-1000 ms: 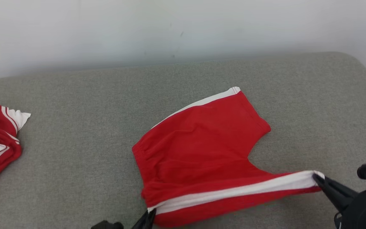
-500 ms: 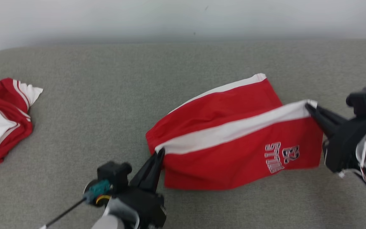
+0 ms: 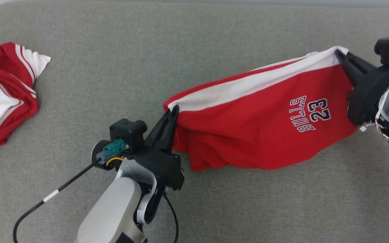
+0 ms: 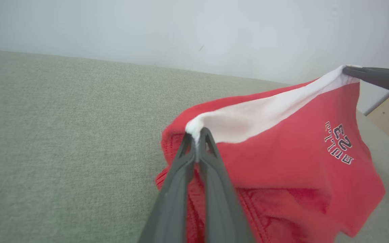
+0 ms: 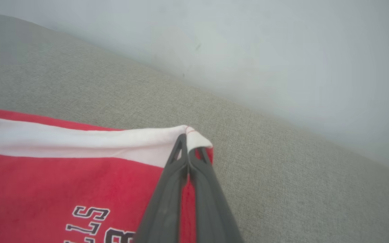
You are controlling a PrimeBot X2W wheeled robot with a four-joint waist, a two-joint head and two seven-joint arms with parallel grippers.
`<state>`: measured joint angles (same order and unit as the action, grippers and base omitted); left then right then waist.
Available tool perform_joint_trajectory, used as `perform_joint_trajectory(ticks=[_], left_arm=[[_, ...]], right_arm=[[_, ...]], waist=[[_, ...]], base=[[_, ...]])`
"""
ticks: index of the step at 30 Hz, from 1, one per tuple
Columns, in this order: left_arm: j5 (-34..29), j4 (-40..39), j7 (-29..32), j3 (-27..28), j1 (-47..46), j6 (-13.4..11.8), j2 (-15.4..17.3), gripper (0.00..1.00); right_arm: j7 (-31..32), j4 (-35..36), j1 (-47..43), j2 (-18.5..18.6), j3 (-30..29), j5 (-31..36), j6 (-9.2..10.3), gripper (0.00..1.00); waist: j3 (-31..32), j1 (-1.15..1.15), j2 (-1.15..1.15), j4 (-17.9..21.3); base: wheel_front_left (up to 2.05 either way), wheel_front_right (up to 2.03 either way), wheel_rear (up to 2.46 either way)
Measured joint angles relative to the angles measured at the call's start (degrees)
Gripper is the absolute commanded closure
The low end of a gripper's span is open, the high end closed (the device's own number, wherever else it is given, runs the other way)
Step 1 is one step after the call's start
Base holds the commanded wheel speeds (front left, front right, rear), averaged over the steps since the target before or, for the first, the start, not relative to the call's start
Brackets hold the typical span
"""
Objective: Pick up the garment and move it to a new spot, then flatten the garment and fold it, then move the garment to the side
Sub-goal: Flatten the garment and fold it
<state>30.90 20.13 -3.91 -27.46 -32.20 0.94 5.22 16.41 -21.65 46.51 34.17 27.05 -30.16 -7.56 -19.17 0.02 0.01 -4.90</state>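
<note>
At the far left of the grey upholstered surface [image 3: 113, 50], a crumpled red-and-white garment [image 3: 2, 98] is being left untouched. Nearer the middle, the left end effector [image 3: 172, 110] is being held clamped shut on the waistband end of the white side stripe of the red cotton shorts [image 3: 258, 135] printed "BULLS 23". The shorts are being held up off the surface, stretched along that stripe, with the lower cloth sagging in bunched folds. At the right, the right end effector [image 3: 340, 54] is being held pinched together on the hem end of the same stripe.

The folding step is judged to be in hand. For the next move, the held edge is to be lowered onto the opposite edge, with even tension from both sides.

A second earlier the shorts were lying spread flat, pinched low at the near edge. That edge has now been carried across to the far edge, and the printed face is showing. The head camera has also tipped downward.
</note>
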Motion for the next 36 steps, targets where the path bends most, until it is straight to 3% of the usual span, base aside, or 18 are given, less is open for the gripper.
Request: perform_joint_trajectory(ticks=[7,8,9,10,18,24,36], left_arm=[[-0.64,5.41,-2.54,-0.86,-4.69,-1.15,-1.21,1.00],[-0.75,5.94,-3.44,-0.98,-5.21,-1.55,-1.34,0.87],[-0.75,6.53,-4.11,-1.10,-5.80,-1.55,-1.47,0.38],[-0.75,7.24,-4.33,-1.35,-6.32,-1.53,-1.57,0.00],[0.04,10.43,-8.22,-1.37,-6.33,-1.70,-1.97,0.00],[-0.60,9.64,-10.23,-1.00,-1.56,-1.55,-0.21,0.00],[-10.22,-4.95,-11.14,4.69,14.43,-3.91,4.22,0.00]], right_arm=[[-3.21,-7.50,4.93,-2.07,2.53,0.05,0.00,1.00],[-3.92,-8.57,5.44,-2.41,2.66,0.15,0.00,0.99],[-4.19,-9.47,5.91,-2.82,2.75,0.21,0.00,0.57],[-4.59,-10.39,6.34,-3.37,2.79,0.25,0.00,0.00],[-6.27,-14.85,7.46,-5.33,2.48,-2.60,0.00,0.00],[-1.30,-16.93,4.73,-6.00,0.67,-8.86,0.00,0.00],[2.74,-22.24,-0.87,-5.70,-5.34,-10.18,0.00,0.00]], waist=[[-3.29,0.00,0.00,-1.55],[-3.62,0.00,0.00,-1.69],[-3.87,0.00,0.01,-1.79],[-4.05,0.00,0.00,-1.83],[-2.09,-0.02,0.00,-1.23],[1.34,-0.02,-0.01,-0.77],[5.37,-0.03,-0.01,-2.56]], base=[[0.00,0.00,0.00],[0.00,0.00,0.00],[0.00,0.00,0.00],[0.00,0.00,0.00],[0.00,0.00,0.00],[0.00,0.00,0.00],[0.00,0.00,0.00]])
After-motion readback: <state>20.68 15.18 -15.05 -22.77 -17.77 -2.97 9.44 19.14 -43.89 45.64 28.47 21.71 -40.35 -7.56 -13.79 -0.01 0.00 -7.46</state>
